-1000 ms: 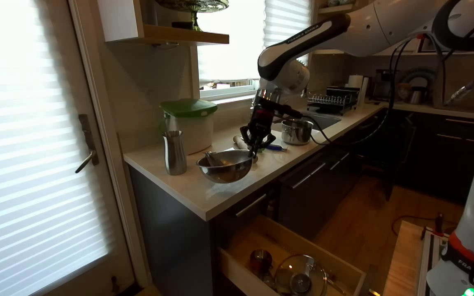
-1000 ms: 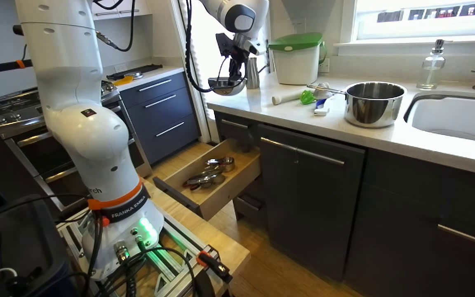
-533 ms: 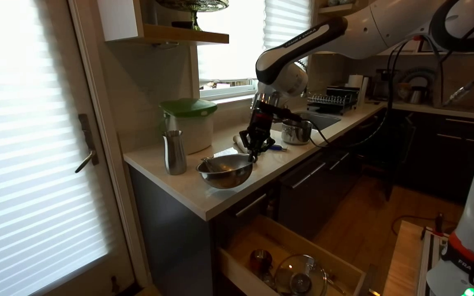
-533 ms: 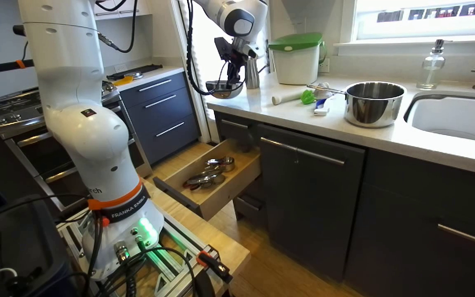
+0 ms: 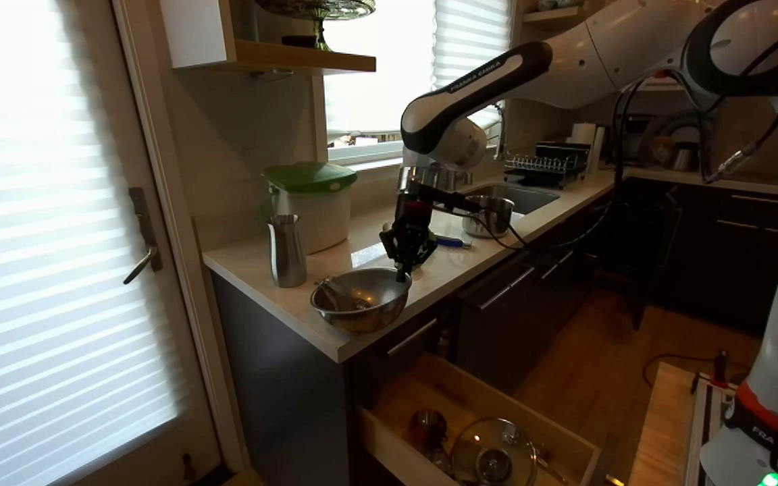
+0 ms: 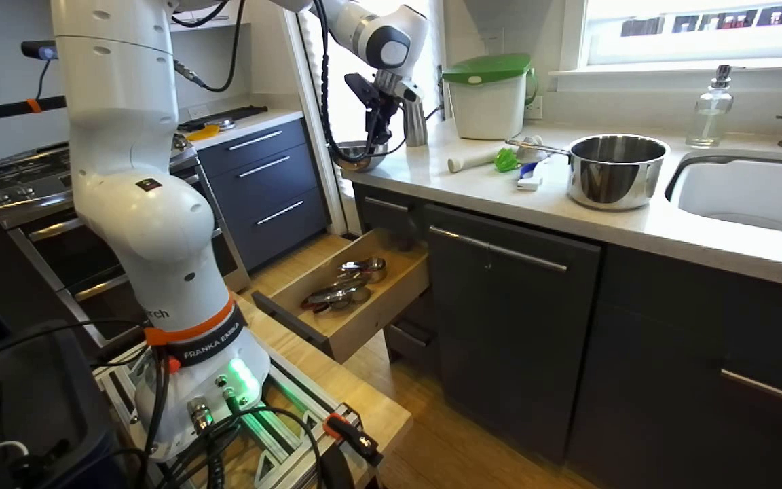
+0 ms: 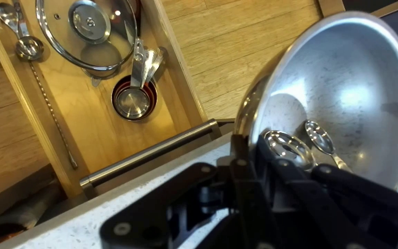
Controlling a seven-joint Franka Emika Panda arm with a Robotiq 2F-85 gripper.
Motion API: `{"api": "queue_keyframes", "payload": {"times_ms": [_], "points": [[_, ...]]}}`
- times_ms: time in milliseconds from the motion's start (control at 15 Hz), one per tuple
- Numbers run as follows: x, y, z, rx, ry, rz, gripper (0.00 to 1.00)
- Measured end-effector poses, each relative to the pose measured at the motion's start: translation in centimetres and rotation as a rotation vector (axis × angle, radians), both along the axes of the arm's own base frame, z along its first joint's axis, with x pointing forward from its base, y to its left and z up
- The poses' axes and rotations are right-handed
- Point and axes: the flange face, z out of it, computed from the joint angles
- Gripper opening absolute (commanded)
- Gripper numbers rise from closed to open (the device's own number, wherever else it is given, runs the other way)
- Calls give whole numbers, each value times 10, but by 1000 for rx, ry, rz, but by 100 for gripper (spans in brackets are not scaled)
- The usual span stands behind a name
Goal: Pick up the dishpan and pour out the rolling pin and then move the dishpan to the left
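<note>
The dishpan, a shiny round metal bowl (image 5: pixel 382 293), hangs from my gripper (image 5: pixel 402 275) over the counter's near corner. It also shows in an exterior view (image 6: pixel 365 164) and in the wrist view (image 7: pixel 365 65). My fingers (image 7: pixel 250 141) are shut on its rim, one inside and one outside. The bowl looks slightly tilted; I cannot tell whether its base touches the counter. Metal measuring spoons (image 7: pixel 288 148) lie inside it, partly hidden by my fingers. No rolling pin shows in the bowl. A pale rod (image 6: pixel 471 160), possibly the rolling pin, lies on the counter.
A tall metal canister (image 5: pixel 288 251) and a green-lidded bin (image 5: pixel 311 209) stand behind the bowl. A metal pot (image 6: pixel 615 173), a green utensil (image 6: pixel 506 160) and a blue-white tool (image 6: pixel 531 175) are along the counter. An open drawer (image 7: pixel 92 131) with utensils juts out below the counter edge.
My gripper has carried the bowl down and to the left in both exterior views, toward the counter's corner. More of its inside shows now. The spoons stay inside it.
</note>
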Motion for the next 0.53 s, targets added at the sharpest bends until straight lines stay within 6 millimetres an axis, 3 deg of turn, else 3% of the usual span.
{"api": "queue_keyframes", "payload": {"times_ms": [267, 333, 467, 533], "points": [[5, 12, 9, -38, -96, 40, 2], [7, 12, 13, -34, -133, 37, 9], [10, 11, 20, -13, -185, 36, 9], [9, 10, 23, -8, -193, 37, 2]]}}
